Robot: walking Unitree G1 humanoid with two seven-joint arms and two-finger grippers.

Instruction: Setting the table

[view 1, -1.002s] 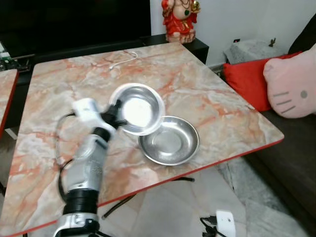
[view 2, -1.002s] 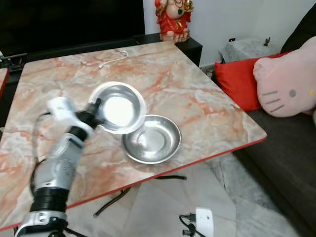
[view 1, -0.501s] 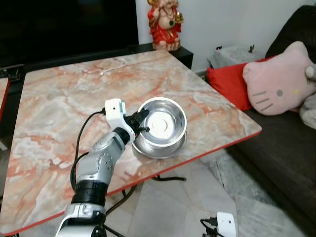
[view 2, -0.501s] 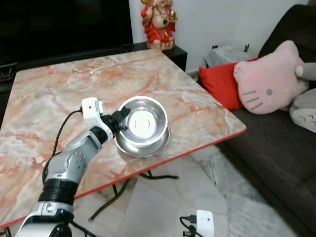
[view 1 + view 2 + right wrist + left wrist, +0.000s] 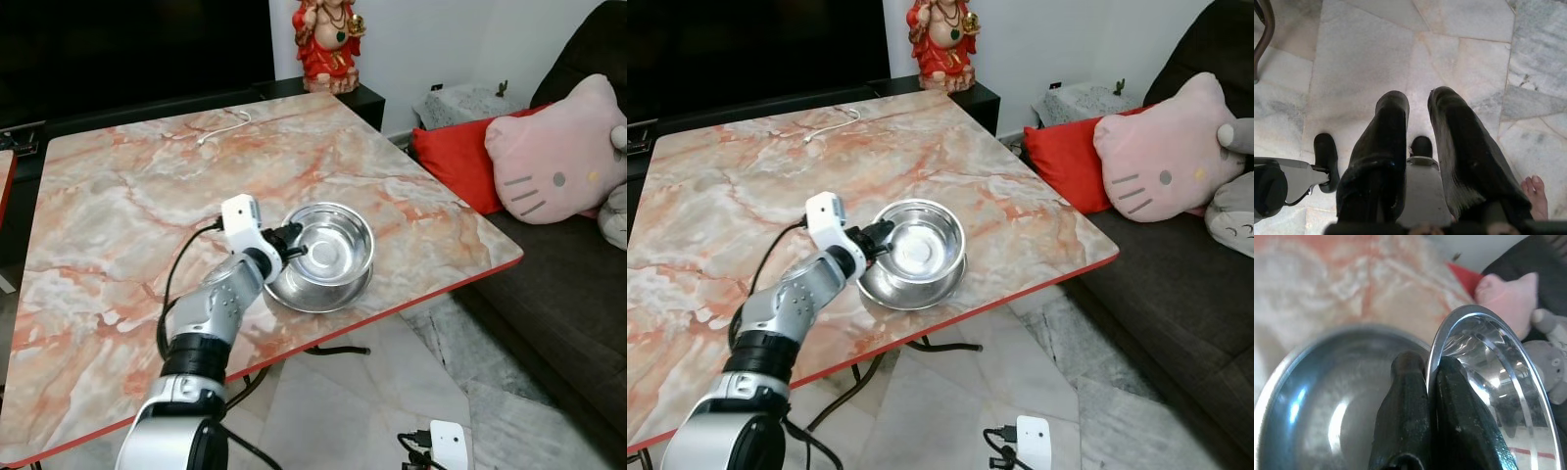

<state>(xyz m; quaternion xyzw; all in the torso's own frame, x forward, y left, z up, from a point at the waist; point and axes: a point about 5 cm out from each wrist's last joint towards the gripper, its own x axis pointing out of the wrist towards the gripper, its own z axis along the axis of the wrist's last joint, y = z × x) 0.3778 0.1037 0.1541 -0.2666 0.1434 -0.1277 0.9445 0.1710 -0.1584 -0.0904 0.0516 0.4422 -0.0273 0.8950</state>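
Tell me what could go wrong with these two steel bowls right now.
The left claw pinches only the thin rim of the upper bowl, so it may slip or tilt. That bowl sits over the lower bowl, which could get nudged. Both lie near the table's red edge, so a push might send them to the floor.

The room before me is evenly and softly lit, and both head views are sharp. The pink-veined marble surface (image 5: 127, 206) shows a mild sheen and hardly any shadow. The upper shiny round steel bowl (image 5: 333, 245) throws bright glare from its base. Behind the surface the wide black screen (image 5: 127, 49) stays very dark. From my left wrist everything is close and blurred: my black fingers (image 5: 1405, 416) are soft-edged, streaks flare on the bowl's rim. My right wrist view of the pale tiled floor (image 5: 1449, 54) is bright and clear.
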